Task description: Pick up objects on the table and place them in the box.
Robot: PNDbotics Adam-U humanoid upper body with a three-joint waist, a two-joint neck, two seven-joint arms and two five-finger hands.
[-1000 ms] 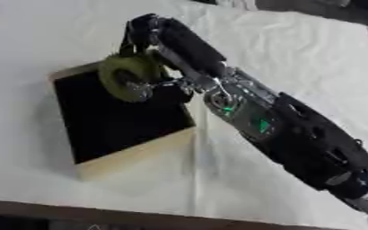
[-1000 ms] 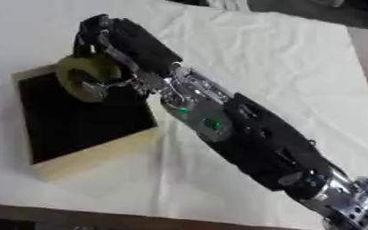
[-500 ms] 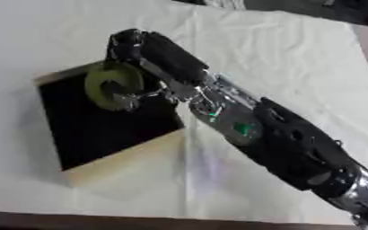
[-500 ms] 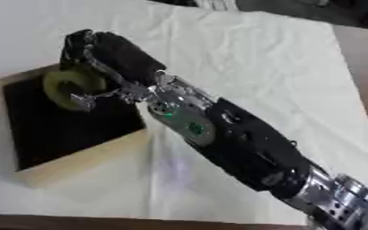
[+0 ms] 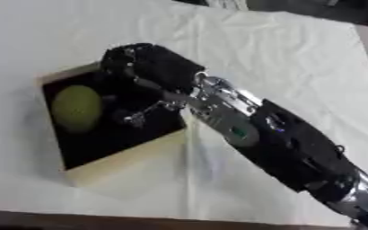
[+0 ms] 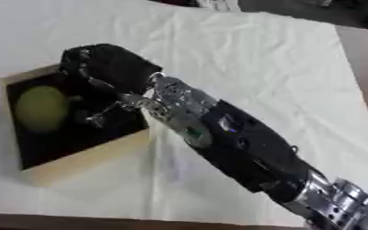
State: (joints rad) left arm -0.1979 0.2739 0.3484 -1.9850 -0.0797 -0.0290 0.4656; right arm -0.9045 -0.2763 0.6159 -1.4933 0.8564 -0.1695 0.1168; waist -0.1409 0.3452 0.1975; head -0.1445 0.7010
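A yellow-green round object (image 5: pixel 76 108) lies inside the shallow wooden box (image 5: pixel 126 158), on its black floor near the left wall. My right hand (image 5: pixel 143 67) hangs over the box's far right part, its arm coming in from the lower right. Its dark fingers (image 5: pixel 129 109) reach down into the box, relaxed, just right of the object and apart from it. Nothing is between them. The left hand shows in neither view.
A creased white cloth (image 5: pixel 265 49) covers the table. The table's brown front edge (image 5: pixel 140 223) runs along the bottom. My forearm (image 6: pixel 234 143) crosses the cloth to the right of the box. Dark items sit at the far edge (image 6: pixel 218 4).
The hand lowered the yellow-green object into the box and let it go. It now lies on the box floor, and the fingers have opened. The camera has also shifted.
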